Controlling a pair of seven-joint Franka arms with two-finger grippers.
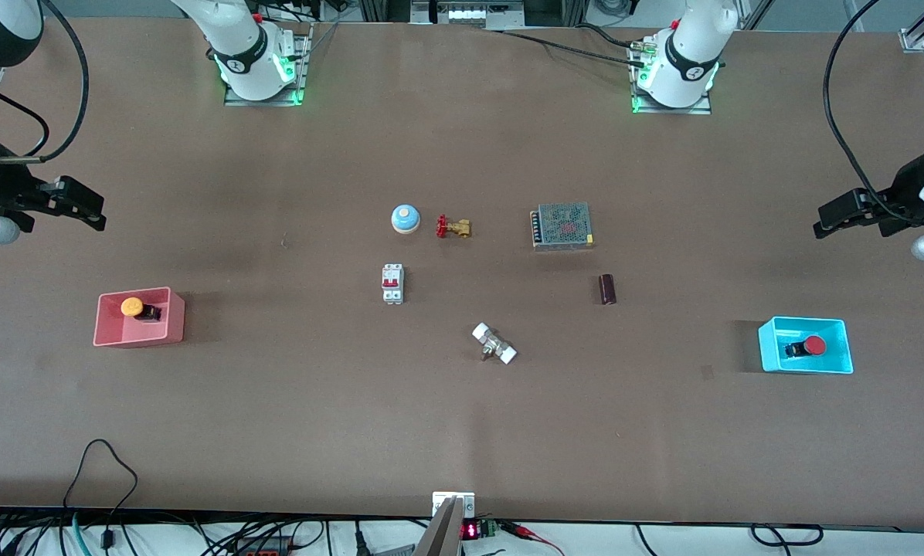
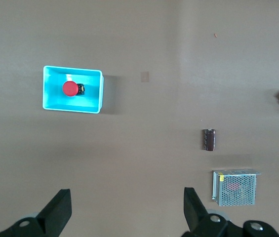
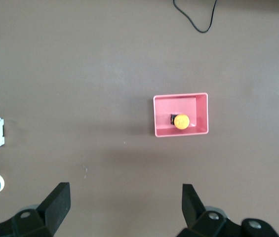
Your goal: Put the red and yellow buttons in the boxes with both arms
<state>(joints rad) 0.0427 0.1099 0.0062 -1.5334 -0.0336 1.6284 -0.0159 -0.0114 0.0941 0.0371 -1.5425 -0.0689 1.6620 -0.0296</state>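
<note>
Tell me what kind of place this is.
Likely a robotics lab test bench: two white robot arm bases bolted to a brown table, scattered electrical parts like a metal mesh power supply, loose cables.

Front camera sat high, faced both arm bases across the bench (image 1: 462, 432), and took in the whole top. Each wrist camera looked straight down from well above. Left wrist view shared the cyan box (image 2: 72, 89) at upper left; right wrist view shared the pink box (image 3: 180, 115) right of centre.
</note>
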